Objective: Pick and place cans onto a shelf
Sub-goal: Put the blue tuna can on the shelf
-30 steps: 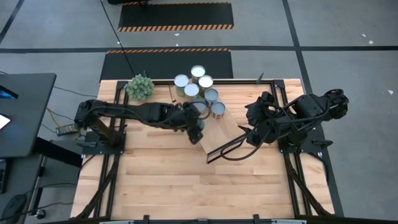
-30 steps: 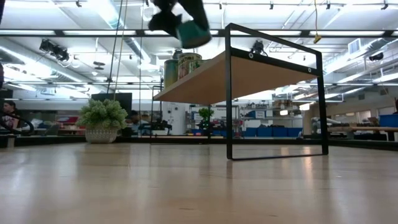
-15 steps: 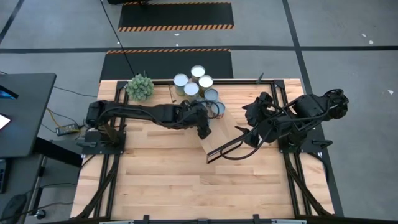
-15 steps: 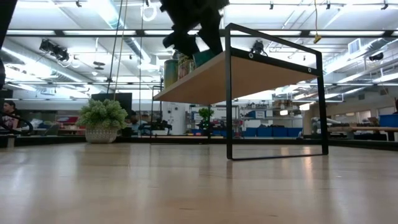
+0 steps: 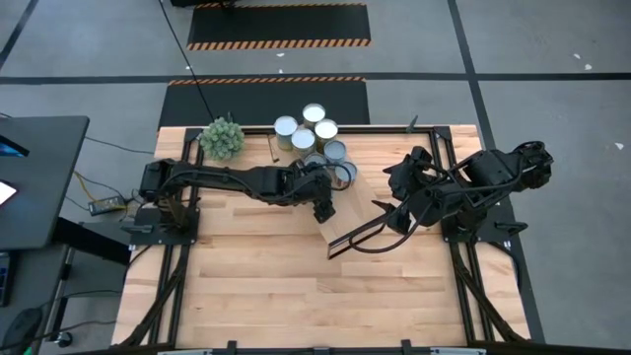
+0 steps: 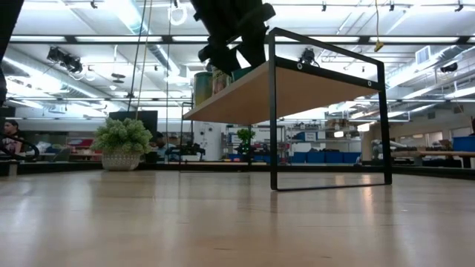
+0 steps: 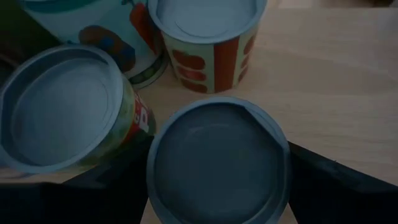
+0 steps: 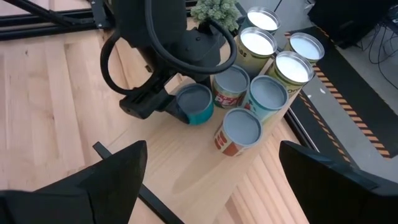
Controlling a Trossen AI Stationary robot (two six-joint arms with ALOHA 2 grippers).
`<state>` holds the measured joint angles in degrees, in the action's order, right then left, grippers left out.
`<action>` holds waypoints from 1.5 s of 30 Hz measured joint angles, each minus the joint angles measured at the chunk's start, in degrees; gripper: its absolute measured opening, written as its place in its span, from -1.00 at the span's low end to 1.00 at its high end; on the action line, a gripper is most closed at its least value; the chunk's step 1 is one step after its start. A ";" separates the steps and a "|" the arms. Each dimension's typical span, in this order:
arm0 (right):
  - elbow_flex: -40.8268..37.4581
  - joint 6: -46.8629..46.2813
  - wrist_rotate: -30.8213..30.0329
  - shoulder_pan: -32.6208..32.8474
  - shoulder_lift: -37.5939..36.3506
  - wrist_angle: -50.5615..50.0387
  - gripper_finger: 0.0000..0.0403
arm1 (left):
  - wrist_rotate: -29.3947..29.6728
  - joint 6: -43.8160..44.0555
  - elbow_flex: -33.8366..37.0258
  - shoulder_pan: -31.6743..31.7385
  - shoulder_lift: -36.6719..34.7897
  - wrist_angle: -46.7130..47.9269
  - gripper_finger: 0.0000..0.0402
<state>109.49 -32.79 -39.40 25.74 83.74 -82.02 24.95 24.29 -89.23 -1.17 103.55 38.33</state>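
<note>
Left gripper (image 8: 166, 102) is over the shelf (image 8: 205, 168), its fingers set around a teal-sided can (image 8: 194, 103) that stands upright on the shelf board. The fingers sit on either side of the can wall; whether they press it or have just parted from it cannot be told. In the left wrist view this can (image 7: 217, 165) fills the space between the two dark fingers, its grey lid facing the camera.

Immediately beyond the held can stand three more cans on the same board: one with a red label (image 8: 229, 85) just beside it, a teal one (image 8: 266, 98) further along, and a red-and-white one (image 8: 240, 131) nearest the board's edge. These three stand close together, some apparently touching. In the left wrist view a tomato-labelled can (image 7: 208, 37) stands apart from the held can, and a green-labelled can (image 7: 62, 115) sits just beside it.

Four further cans with pale lids (image 5: 314, 114) are grouped at the far end of the shelf, by the table's back edge. A green plant ball (image 5: 221, 138) sits on the table (image 5: 256, 286) near that group, on the left arm's side.

In the low view the shelf board (image 6: 297, 85) is raised on a dark frame (image 6: 273, 111), with the left arm coming down over the frame's corner.

Right gripper (image 8: 208, 186) waits with its fingers spread wide and nothing between them, above the shelf's near end, well apart from the cans.
</note>
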 joint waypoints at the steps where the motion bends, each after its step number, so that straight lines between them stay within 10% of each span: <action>1: 0.00 0.11 0.00 0.00 0.00 0.05 0.85 | 0.27 -0.05 0.00 0.00 0.00 0.10 0.55; 45: 0.00 8.58 1.57 0.00 0.00 3.82 0.85 | -16.05 -0.46 0.00 5.46 -0.04 0.50 0.57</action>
<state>109.49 -24.21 -37.82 25.74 83.74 -78.19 8.90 23.83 -89.23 4.29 103.50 38.83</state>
